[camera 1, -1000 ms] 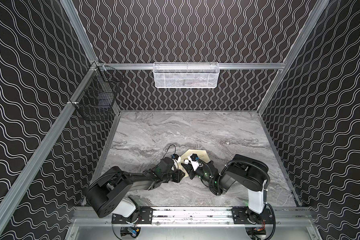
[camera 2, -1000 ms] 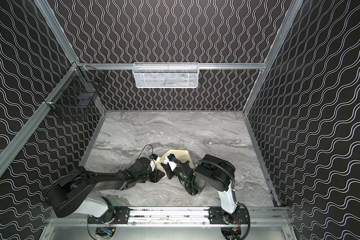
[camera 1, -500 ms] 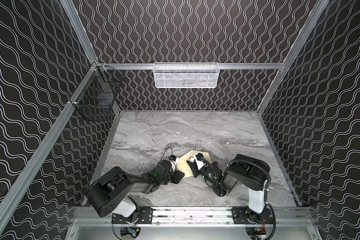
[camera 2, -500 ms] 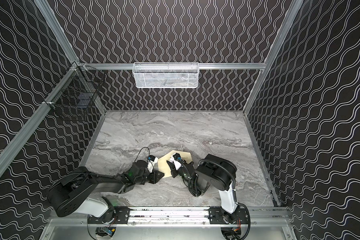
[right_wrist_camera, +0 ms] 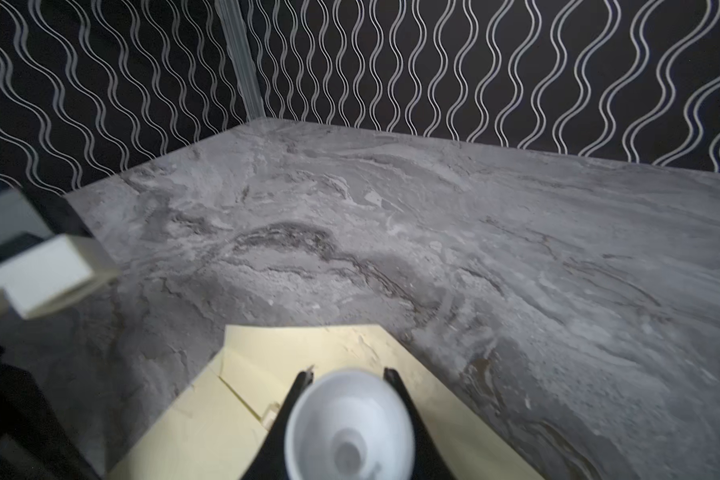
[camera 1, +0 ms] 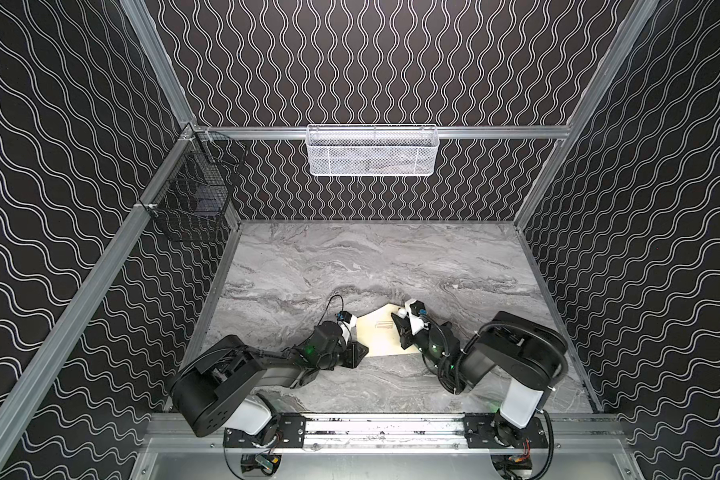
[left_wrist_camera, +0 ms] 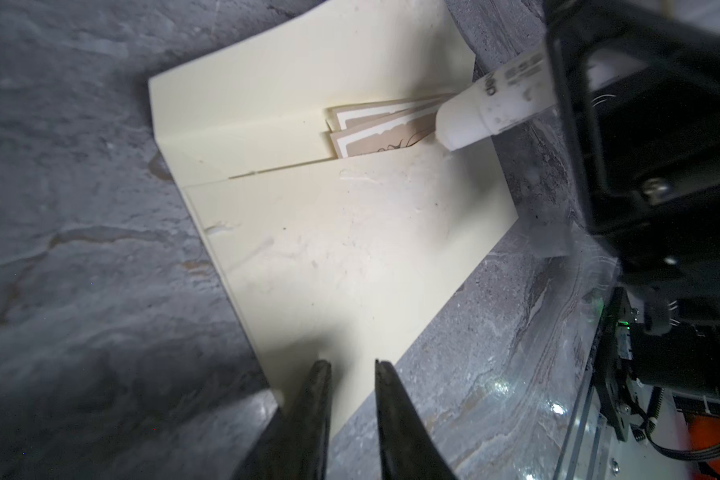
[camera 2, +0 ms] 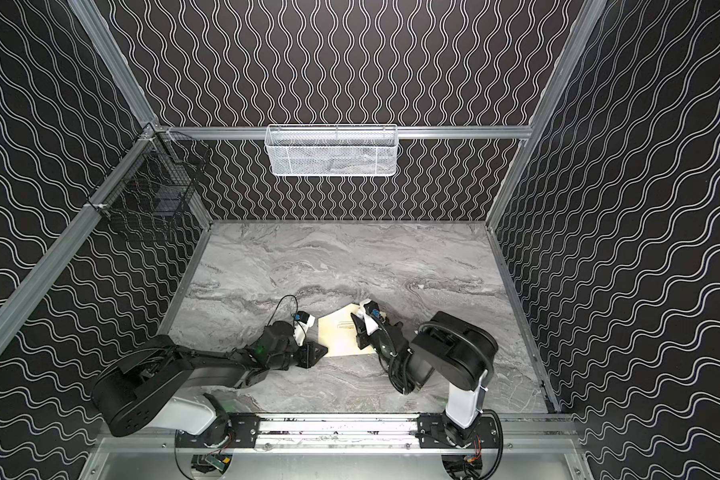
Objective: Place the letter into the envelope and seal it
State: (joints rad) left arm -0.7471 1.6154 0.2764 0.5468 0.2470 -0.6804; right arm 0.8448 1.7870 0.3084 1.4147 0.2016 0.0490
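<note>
The envelope (camera 1: pixel 381 343) is smooth, pale cream paper lying flat on the grey, marble-veined counter (camera 1: pixel 350 266). Its pointed flap is open and streaked with glossy, rough smears. Corners of the letter (left_wrist_camera: pixel 375 133) peek from its mouth: tan kraft paper with a pale band and dark curling flourishes, the rest tucked inside the envelope.

The right fingers (camera 1: pixel 400 329) are clamped round a white stick (left_wrist_camera: pixel 474 114), a matte cylinder whose rounded tip rests on the envelope at the letter's exposed corner. The left fingers (camera 1: pixel 356 355), slim, dark and tapered, stand a narrow gap apart with nothing between them, over the envelope's near left corner. Whether they touch the paper I cannot tell.

Beyond the envelope's far edge the counter runs broad to the back wall. There a white mesh basket (camera 1: pixel 373 160) hangs well above the envelope, and a black wire basket (camera 1: pixel 192 199) hangs far to its left.
</note>
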